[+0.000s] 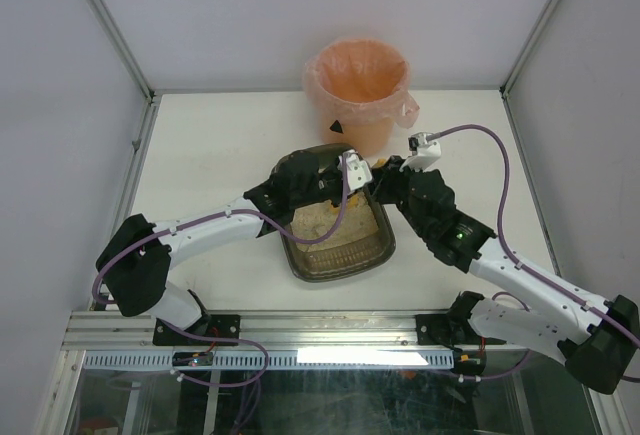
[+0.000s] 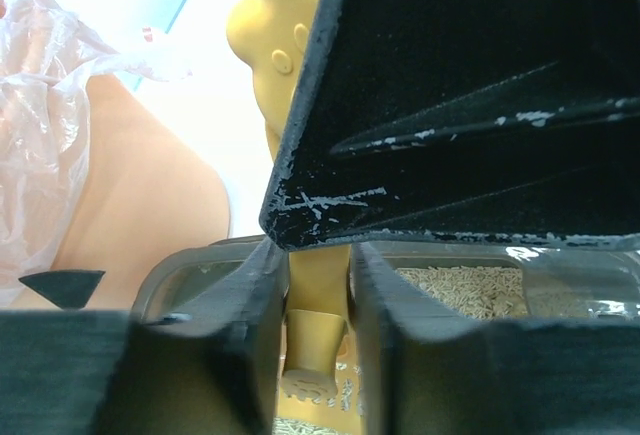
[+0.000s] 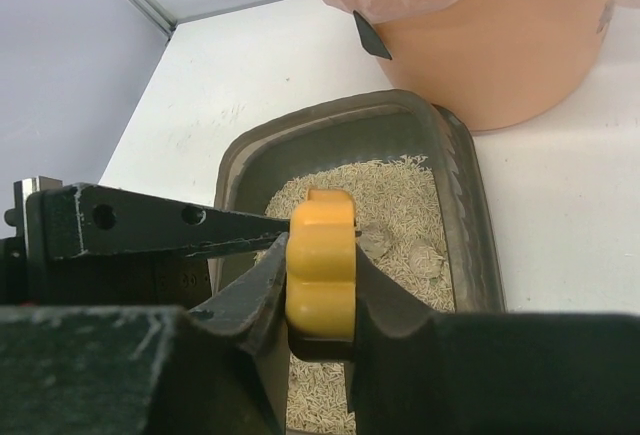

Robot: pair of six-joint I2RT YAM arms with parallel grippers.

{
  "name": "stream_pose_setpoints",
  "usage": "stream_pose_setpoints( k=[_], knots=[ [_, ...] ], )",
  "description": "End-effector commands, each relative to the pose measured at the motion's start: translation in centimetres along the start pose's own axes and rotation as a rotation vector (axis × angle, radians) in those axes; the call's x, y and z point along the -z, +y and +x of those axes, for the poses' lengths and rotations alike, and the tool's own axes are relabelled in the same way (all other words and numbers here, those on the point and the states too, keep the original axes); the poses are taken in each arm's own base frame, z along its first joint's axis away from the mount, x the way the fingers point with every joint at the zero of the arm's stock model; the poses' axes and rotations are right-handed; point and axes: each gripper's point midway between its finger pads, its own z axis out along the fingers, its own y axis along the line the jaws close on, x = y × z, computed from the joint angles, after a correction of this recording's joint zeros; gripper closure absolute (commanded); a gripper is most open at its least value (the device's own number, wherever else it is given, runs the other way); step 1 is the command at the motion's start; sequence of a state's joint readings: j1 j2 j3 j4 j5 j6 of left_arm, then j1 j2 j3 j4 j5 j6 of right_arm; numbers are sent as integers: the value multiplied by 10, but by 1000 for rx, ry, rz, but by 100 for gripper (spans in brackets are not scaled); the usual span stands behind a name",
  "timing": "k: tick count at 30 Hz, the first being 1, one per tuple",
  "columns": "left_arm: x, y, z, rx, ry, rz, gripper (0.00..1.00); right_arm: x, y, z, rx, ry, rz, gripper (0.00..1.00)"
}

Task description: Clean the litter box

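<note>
The litter box [image 1: 302, 263], a dark tray of beige litter, lies mid-table; its rim shows in the right wrist view [image 3: 462, 205] and the left wrist view [image 2: 185, 273]. Both grippers meet over its far end. My right gripper [image 3: 320, 290] is shut on the thick end of the yellow scoop [image 3: 320, 250]. My left gripper [image 2: 318, 325] is shut on the same scoop [image 2: 272, 45] lower down, with the right gripper's black finger [image 2: 450, 105] close above it. In the top view the left gripper [image 1: 348, 170] and the right gripper [image 1: 385, 173] hide part of the scoop. Two greyish clumps [image 3: 378, 245] lie in the litter.
The orange-pink bag-lined bucket [image 1: 360, 80] stands just behind the litter box, close to both grippers; it also shows in the right wrist view [image 3: 500, 55] and the left wrist view [image 2: 140, 215]. White walls enclose the table on three sides.
</note>
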State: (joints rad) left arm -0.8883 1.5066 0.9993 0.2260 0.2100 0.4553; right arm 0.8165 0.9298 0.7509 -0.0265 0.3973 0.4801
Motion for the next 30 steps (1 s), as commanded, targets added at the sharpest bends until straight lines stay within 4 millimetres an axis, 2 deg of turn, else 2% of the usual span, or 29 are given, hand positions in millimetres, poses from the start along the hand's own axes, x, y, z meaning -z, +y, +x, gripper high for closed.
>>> stream_pose_setpoints(
  k=[1,3,4,6,8,10,12,16,21,23,30],
  knots=[
    [5,16,-35,-11,-102,-42,61,0,2,-21,-8,-84,6,100],
    [9,16,-40,-16,-116,-42,29,0,3,-23,-12,-91,-2,100],
    [11,16,-43,-17,-121,-45,21,0,4,-25,-12,-94,-6,100],
    [18,19,-52,-12,-128,-53,13,2,7,-29,-13,-100,-18,100],
    [32,26,-68,21,-151,-87,9,3,11,-34,-9,-100,-26,100],
    [44,27,-74,64,-158,-103,6,2,12,-37,-14,-95,-25,100],
    [57,24,-77,108,-169,-111,4,0,14,-37,-18,-85,-26,100],
    [90,27,-68,238,-166,-210,1,-3,15,-36,-16,-60,-25,100],
    [128,34,-51,423,-140,-357,1,-2,16,-37,18,-60,-44,100],
    [140,40,-41,552,-116,-445,1,-2,16,-37,36,-49,-44,100],
    [165,55,5,869,24,-711,1,4,18,-40,146,1,-63,100]
  ],
)
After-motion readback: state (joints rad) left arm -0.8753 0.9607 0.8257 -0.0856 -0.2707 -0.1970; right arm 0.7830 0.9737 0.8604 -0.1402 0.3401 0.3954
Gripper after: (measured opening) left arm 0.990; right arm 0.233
